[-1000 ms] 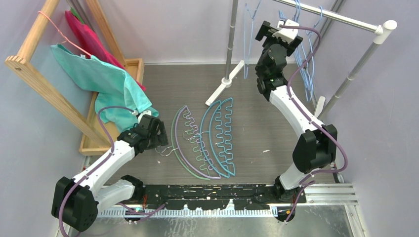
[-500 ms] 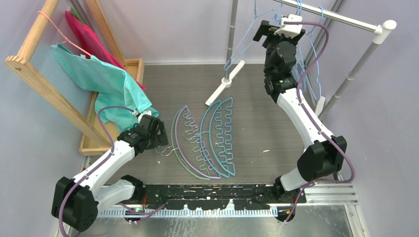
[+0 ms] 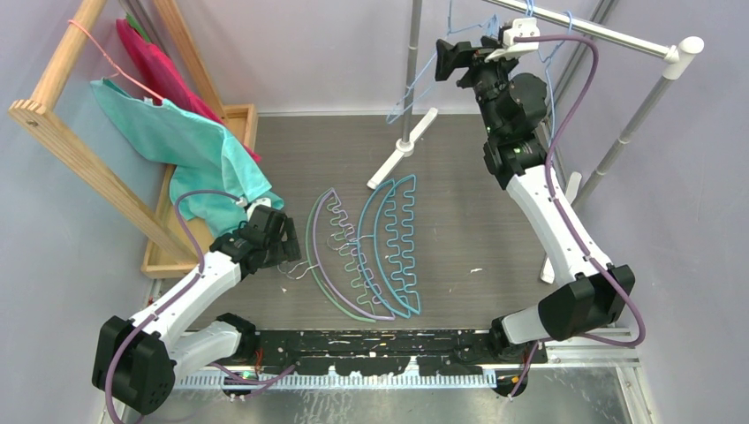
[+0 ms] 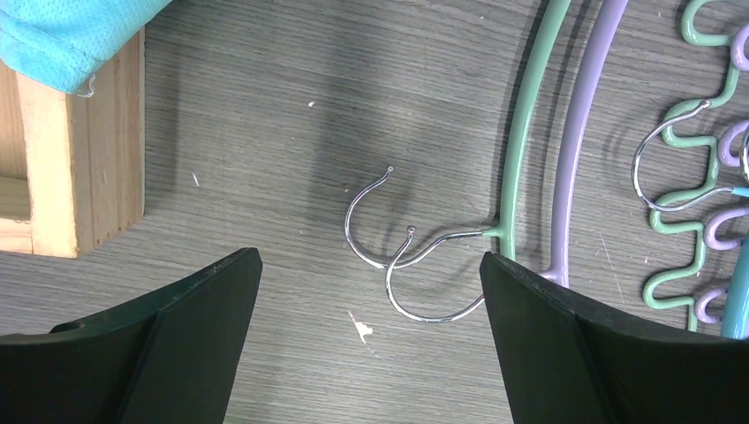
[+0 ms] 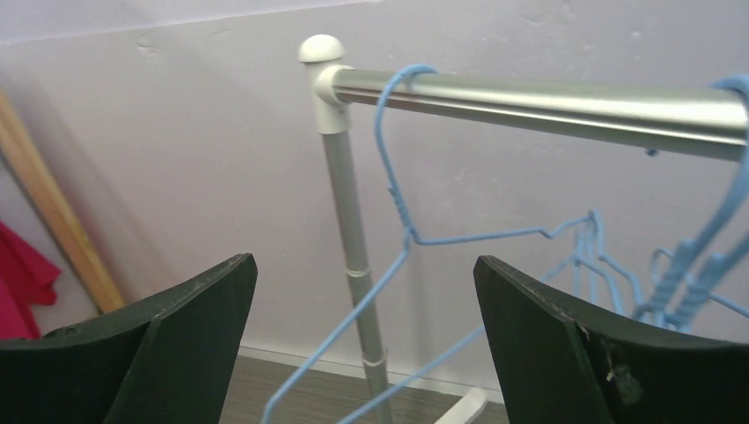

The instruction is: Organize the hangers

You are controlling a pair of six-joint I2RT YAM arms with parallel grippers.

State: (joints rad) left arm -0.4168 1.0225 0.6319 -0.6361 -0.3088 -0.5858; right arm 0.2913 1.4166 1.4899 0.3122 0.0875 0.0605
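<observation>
Right arm (image 3: 548, 208) reaches high, jaws spread before hung hanger (image 5: 398, 208).

A thin light-blue wire hanger (image 5: 399, 212) hooks over the silver rail (image 5: 548, 97) near its end and hangs tilted. More blue wire hangers (image 5: 684, 283) bunch together further along the rail. Arched hangers lie flat and nested on the table (image 3: 477, 221). The green hanger (image 4: 523, 124) is outermost, the lilac hanger (image 4: 583, 132) just beside it, then the teal hangers (image 3: 360, 237). Their zigzag bars overlap, and two metal hooks (image 4: 348, 221) cross.
</observation>
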